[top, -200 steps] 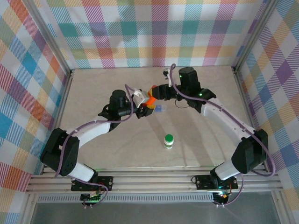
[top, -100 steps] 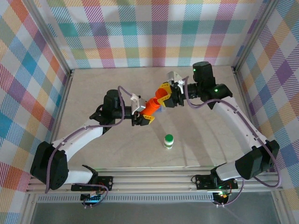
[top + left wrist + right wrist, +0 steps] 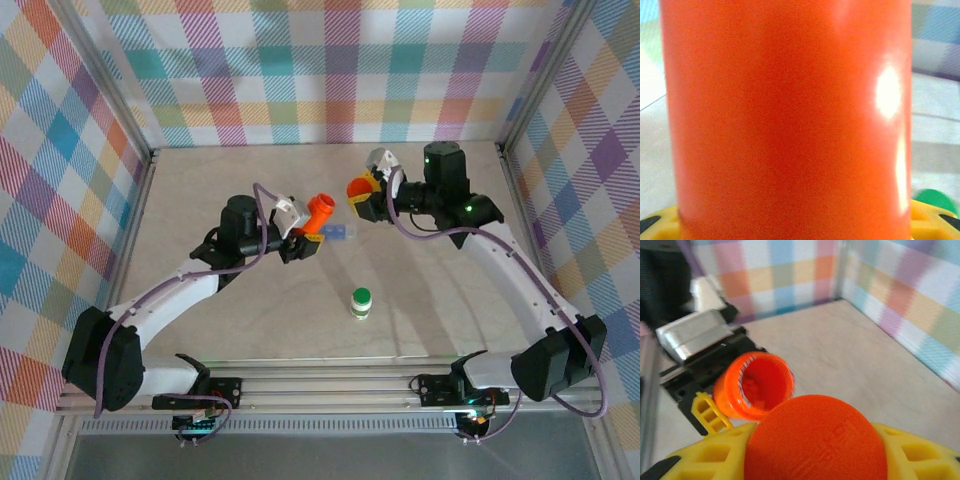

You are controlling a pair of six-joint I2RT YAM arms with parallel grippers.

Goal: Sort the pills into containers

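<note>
We note the left jaws clamped on the open orange bottle (image 3: 320,209); the right jaws, at its 2 o'clock, grip the orange cap (image 3: 357,188).

My overhead camera looks down on the orange bottle (image 3: 320,208) from afar; the left wrist camera sits tight against its side, and the right wrist one faces its mouth.
</note>
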